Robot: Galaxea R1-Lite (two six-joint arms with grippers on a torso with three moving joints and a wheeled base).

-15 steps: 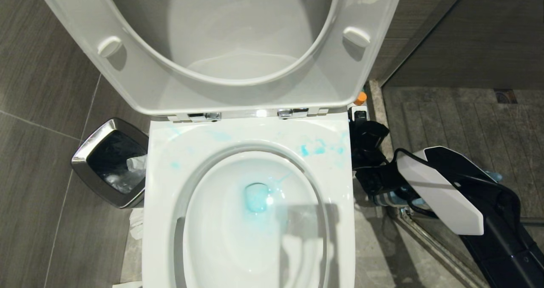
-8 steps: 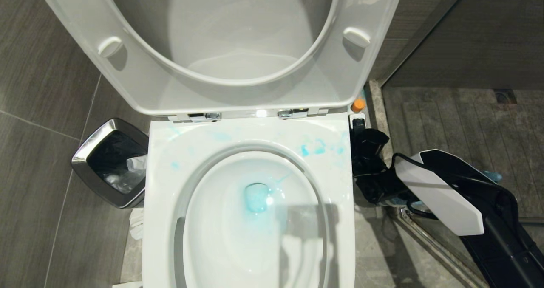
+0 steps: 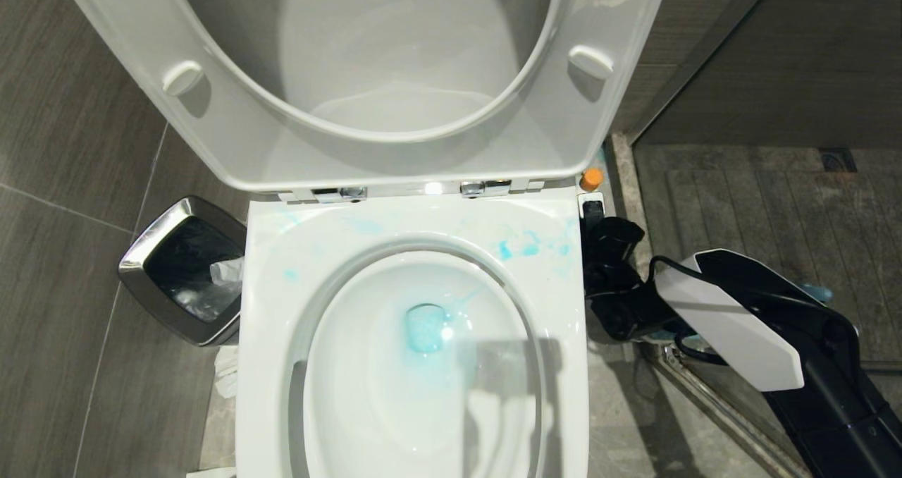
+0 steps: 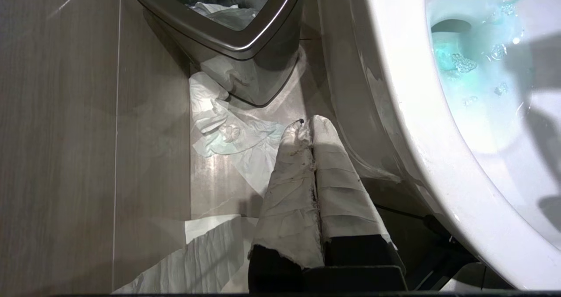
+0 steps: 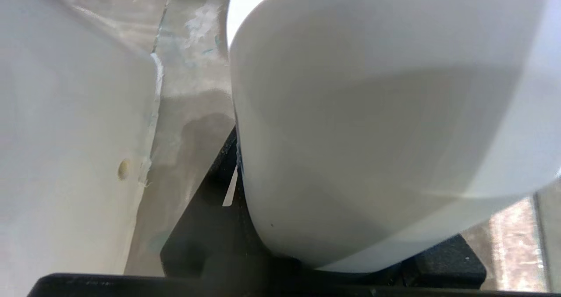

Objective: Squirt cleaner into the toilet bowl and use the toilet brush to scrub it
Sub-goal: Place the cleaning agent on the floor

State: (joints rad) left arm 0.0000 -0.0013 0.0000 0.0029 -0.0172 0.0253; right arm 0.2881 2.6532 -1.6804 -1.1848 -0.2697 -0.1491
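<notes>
A: Since the earlier frames we note one change: the orange cap of the cleaner bottle (image 3: 592, 179) sits lower beside the toilet, and the right gripper (image 3: 599, 213) holding it has come down with it. The rest of the scene is unchanged.

B: Confirmed. What is the state of the right gripper?

A: We see it clamped on the cleaner bottle. In the right wrist view the bottle's white body (image 5: 377, 126) fills the space just ahead of the gripper base, with the outer wall of the toilet (image 5: 65, 148) beside it.

B: And the left gripper?

A: The left gripper (image 4: 307, 124) hangs low beside the toilet, over the floor (image 4: 57, 135). Its two tape-wrapped fingers (image 4: 289, 183) are pressed together, with nothing between them.

B: Position of the toilet?

A: The toilet (image 3: 416, 224) is centred before us, with seat and lid (image 3: 232, 139) raised. Blue liquid pools at the drain (image 3: 425, 328), and blue smears mark the rim on our right side (image 3: 525, 245).

B: Surroundings?

A: A steel bin (image 3: 180, 270) stands on the toilet's left. Crumpled white paper (image 4: 228, 130) lies on the floor just beside it.
</notes>
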